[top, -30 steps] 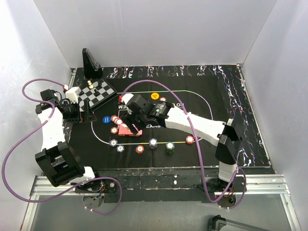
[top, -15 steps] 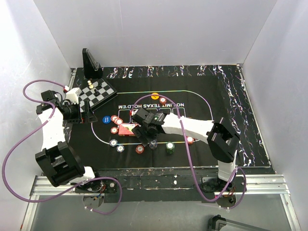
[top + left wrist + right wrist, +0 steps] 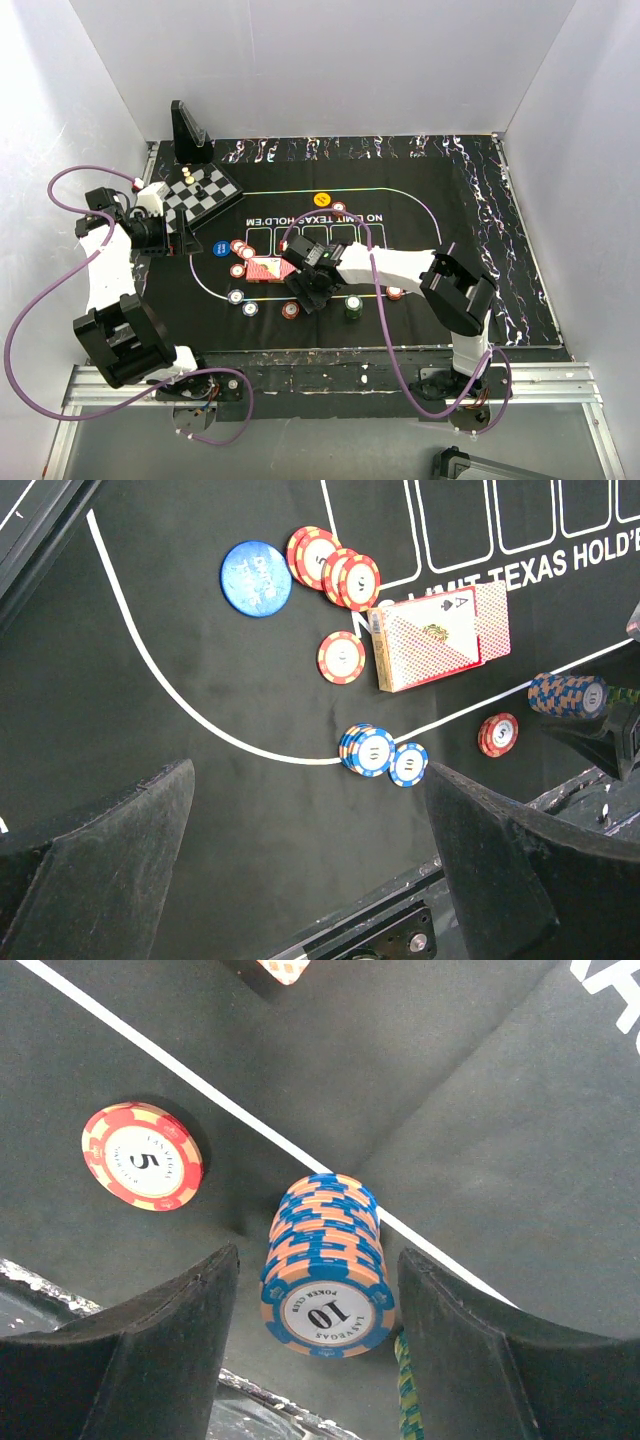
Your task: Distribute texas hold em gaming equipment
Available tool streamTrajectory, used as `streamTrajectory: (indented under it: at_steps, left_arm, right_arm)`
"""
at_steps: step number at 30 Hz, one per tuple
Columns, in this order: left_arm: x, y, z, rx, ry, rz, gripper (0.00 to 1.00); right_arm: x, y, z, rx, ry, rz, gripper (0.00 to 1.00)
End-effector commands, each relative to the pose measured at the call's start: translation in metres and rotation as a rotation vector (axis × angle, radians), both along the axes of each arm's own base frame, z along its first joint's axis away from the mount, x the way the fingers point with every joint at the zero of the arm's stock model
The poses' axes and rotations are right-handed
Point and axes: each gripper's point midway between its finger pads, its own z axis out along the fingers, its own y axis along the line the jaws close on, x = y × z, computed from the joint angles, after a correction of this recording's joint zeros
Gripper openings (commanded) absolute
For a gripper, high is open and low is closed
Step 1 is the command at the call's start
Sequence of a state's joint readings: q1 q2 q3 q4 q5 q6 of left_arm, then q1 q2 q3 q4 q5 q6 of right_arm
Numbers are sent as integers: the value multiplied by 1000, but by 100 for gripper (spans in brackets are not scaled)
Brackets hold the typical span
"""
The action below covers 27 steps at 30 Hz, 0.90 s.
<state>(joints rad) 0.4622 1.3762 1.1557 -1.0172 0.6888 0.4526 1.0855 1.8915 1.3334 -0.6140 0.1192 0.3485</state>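
A tall stack of blue-and-orange "10" chips (image 3: 325, 1270) stands on the white line of the black poker mat. My right gripper (image 3: 315, 1260) is open and straddles the stack, with a gap on each side. In the top view the right gripper (image 3: 308, 290) hides this stack. A red "5" chip (image 3: 143, 1155) lies to the stack's left and the edge of a green stack (image 3: 405, 1400) shows by the right finger. The red-backed card deck (image 3: 440, 635) lies with an ace of spades showing on top, beside red chips (image 3: 335, 570). My left gripper (image 3: 305, 800) hangs open over bare mat.
A blue round button (image 3: 256, 577), two low blue chip piles (image 3: 370, 750) and a red pile (image 3: 497, 734) lie on the mat. The orange button (image 3: 321, 199) sits far on the mat; the green stack (image 3: 353, 306) is near. The chessboard (image 3: 200, 192) and a black stand (image 3: 188, 133) sit at the far left.
My right arm has swung back from over the card deck towards the near edge and come down around the blue chip stack. The left arm has not moved.
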Motion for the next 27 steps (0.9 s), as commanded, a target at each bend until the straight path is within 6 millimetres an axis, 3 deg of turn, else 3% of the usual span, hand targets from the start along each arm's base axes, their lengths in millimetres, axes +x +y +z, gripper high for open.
streamTrajectory:
  at_steps: [1,10,18,27]
  left_arm:
    - [2,-4,10,-3,-40,-13,100]
    - [-1,-5,6,-2,-34,-19,100]
    - [-4,-6,4,1,-33,-22,100]
    - [-6,-7,1,-5,-31,-28,100]
  right_arm:
    - [3,11,5,54,0,-20,70]
    - [7,11,14,59,-19,-21,68]
    - [8,10,18,56,-31,-22,55]
    - [9,11,28,65,-38,-11,56]
